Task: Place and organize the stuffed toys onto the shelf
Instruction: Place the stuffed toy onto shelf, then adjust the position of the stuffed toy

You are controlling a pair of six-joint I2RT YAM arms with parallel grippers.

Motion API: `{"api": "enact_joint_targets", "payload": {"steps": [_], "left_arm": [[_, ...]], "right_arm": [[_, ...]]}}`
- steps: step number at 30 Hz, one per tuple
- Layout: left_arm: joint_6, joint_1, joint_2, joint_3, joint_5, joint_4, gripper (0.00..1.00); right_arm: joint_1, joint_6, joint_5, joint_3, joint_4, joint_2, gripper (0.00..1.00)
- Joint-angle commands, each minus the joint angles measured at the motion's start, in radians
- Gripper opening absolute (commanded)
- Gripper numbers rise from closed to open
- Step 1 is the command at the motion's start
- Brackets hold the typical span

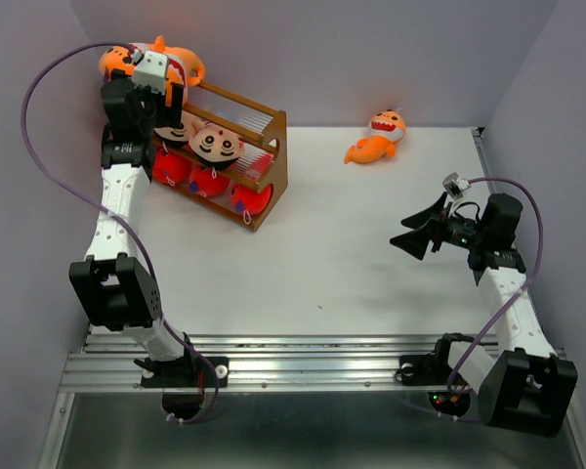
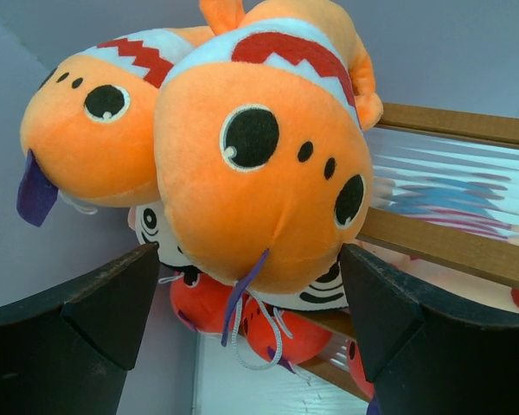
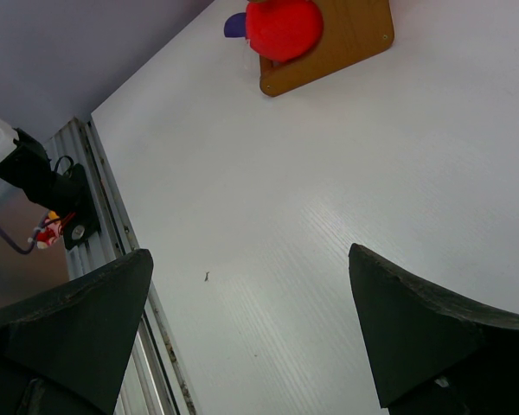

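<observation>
Brown wooden three-tier shelf (image 1: 272,171) with solid end panels and thin pale rod slats stands at an angle on the white table (image 1: 322,278).

Top tier, left end: two orange plush sharks sit side by side, touching. The front orange shark (image 2: 259,156) and the rear orange shark (image 2: 82,130) each have a round head, black eyes ringed white, small black nostril dots and a red-and-white zigzag mouth. A purple tag hangs under each.

Middle tier: black-haired cartoon-boy plush toys (image 1: 215,145), faces outward.

Bottom tier: red plush sharks (image 1: 210,181) in a row. The one at the right end bulges past the end panel.

A lone orange plush shark (image 1: 378,137) lies on the table well to the right of the shelf.

Left gripper (image 2: 249,259) is at the shelf's top tier, left end. Its black fingers (image 2: 104,311) are spread wide either side of the front orange shark's chin. There is a clear gap on one side; contact on the other cannot be told.

Right gripper (image 3: 249,268) hangs over the table well right of the shelf, fingers wide, nothing between them.
</observation>
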Motion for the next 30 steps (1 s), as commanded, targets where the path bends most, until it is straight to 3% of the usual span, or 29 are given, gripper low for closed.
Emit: {"api": "enact_joint_targets", "payload": {"steps": [1, 30], "left_arm": [[-0.013, 0.006, -0.045, 0.053, -0.013, 0.054, 0.96], [-0.076, 0.021, -0.187, 0.016, -0.064, 0.067, 0.98]], "right_arm": [[-0.008, -0.016, -0.001, -0.002, 0.036, -0.003, 1.00], [-0.008, -0.016, -0.006, -0.003, 0.036, -0.006, 1.00]]}}
